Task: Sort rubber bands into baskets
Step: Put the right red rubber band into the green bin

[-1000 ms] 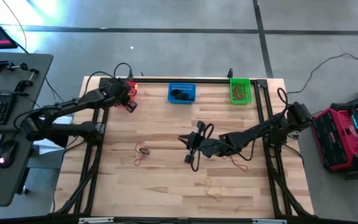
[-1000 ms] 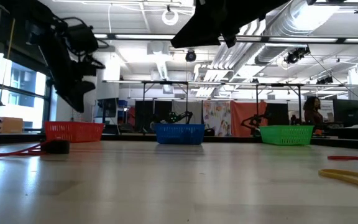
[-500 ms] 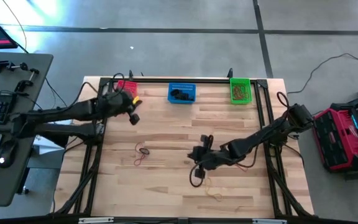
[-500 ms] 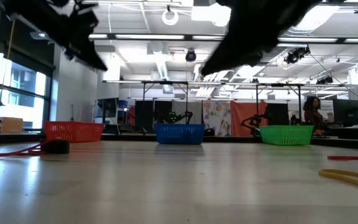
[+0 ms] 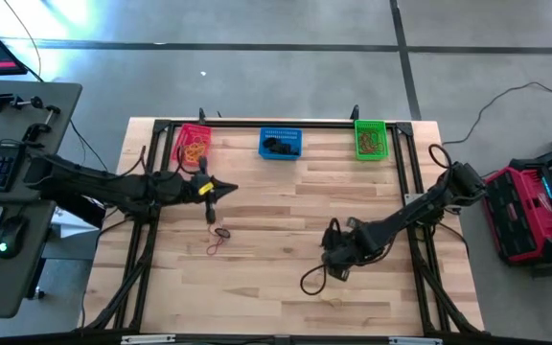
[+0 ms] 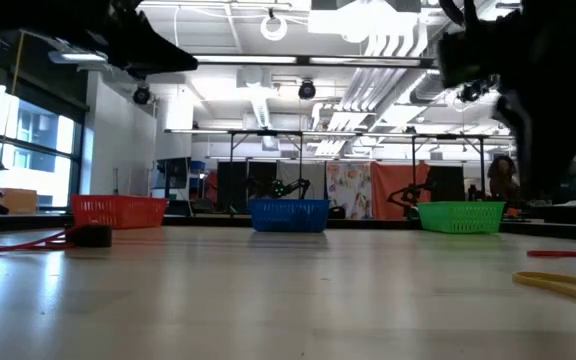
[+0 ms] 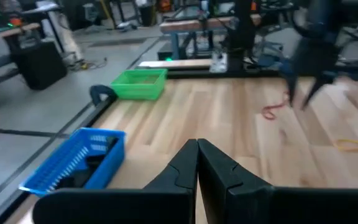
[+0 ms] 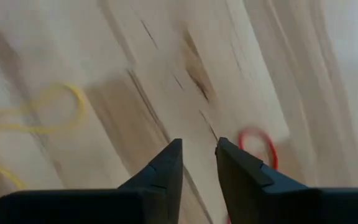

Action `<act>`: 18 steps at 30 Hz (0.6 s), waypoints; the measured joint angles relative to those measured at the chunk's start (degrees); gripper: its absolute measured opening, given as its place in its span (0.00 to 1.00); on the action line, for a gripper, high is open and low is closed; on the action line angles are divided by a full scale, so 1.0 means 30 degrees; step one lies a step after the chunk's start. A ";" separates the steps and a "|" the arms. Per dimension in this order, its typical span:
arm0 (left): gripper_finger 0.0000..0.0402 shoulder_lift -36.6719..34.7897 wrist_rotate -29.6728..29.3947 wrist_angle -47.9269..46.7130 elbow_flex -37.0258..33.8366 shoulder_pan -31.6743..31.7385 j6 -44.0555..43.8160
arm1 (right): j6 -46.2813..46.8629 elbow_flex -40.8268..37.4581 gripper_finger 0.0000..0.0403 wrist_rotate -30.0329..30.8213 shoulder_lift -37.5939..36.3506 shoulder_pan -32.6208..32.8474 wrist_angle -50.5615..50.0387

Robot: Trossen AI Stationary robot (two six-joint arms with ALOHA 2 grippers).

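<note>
Apparently mid-sort: right gripper [image 5: 336, 257] hovered at table 5 o'clock, fingers slightly apart, empty, near a yellow band [image 8: 23, 121] and red band [image 8: 258, 146]. Next it needs to drop onto one. Left gripper [image 5: 214, 189] at 9 o'clock, fingers closed on nothing, above black and red bands [image 5: 218, 237]. Baskets [image 5: 280, 142] lined 12 o'clock.

No writing, label or number can be read on anything here.
</note>
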 joint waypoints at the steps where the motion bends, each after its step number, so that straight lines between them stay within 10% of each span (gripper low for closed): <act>1: 0.00 0.0059 0.0006 0.0295 -0.0221 -0.0222 -0.0037 | 0.0363 -0.0072 0.22 -0.0428 -0.0005 0.0000 -0.0453; 18: 0.00 0.1197 -0.0044 0.1494 -0.0841 -0.1525 -0.0041 | 0.2565 -0.3721 0.26 -0.3269 0.0002 -0.1556 -0.0712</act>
